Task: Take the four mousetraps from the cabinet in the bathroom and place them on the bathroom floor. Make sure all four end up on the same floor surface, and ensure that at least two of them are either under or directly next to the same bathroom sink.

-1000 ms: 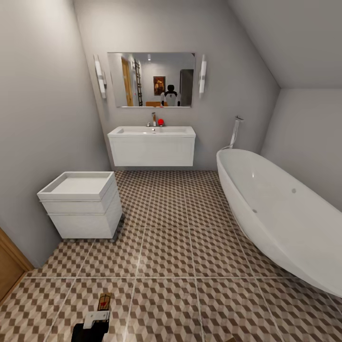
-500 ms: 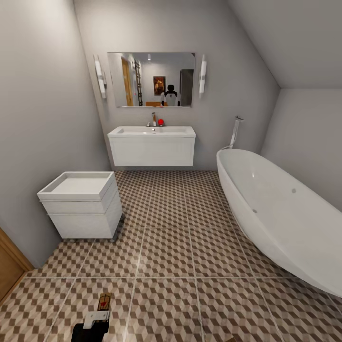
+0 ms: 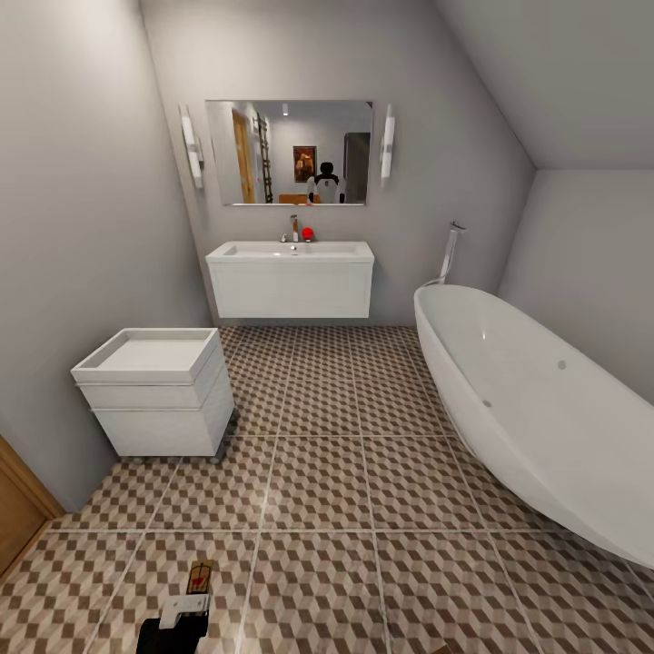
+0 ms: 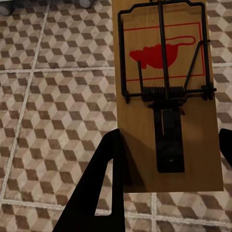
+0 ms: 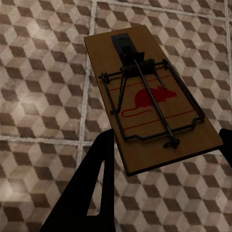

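Note:
Over the cube-patterned bathroom floor point(image 3: 318, 481), my left gripper point(image 3: 184, 610) is shut on a mousetrap point(image 3: 200, 575) at the bottom of the head view. In the left wrist view this mousetrap point(image 4: 166, 92), a wooden board with a red mouse print and dark wire, sits clamped in the left gripper point(image 4: 166, 162) above the tiles. My right gripper point(image 5: 162, 164) is shut on a second mousetrap point(image 5: 150, 106), also held over tiles. The white wall-hung sink point(image 3: 289, 277) with its tap and red ball hangs on the far wall, well ahead of both grippers. The cabinet is in view at the left.
A small white drawer unit point(image 3: 159, 391) stands against the left wall. A white oval bathtub point(image 3: 536, 409) fills the right side. A mirror point(image 3: 289, 152) hangs above the sink. An orange-brown wooden panel point(image 3: 14, 509) shows at the lower left edge.

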Controlling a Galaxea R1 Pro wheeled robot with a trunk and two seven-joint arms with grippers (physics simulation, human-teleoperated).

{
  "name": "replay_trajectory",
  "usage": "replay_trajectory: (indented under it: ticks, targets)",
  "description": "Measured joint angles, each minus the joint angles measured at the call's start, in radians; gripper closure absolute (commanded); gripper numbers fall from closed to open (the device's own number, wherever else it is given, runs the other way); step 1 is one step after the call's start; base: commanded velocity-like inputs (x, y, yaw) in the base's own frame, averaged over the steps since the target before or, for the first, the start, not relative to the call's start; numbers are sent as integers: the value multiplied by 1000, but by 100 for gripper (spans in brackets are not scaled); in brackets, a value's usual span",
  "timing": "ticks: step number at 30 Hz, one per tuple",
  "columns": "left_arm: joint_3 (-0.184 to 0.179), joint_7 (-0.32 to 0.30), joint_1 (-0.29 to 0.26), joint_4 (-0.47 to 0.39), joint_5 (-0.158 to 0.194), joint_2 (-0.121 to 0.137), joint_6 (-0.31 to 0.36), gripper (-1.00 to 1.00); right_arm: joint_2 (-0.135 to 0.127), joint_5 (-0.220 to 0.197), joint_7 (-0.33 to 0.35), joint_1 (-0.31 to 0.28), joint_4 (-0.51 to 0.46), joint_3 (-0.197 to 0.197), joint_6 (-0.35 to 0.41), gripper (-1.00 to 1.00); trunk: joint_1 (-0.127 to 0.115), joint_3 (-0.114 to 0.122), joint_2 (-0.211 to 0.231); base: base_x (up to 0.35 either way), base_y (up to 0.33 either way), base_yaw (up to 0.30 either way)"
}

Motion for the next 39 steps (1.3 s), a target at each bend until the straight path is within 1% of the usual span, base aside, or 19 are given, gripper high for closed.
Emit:
replay_trajectory:
  ticks: [39]
  targets:
    - [0,0,0,0,0,0,0,100,0,0,0,0,0,0,0,100,0,0,0,0,0,0]
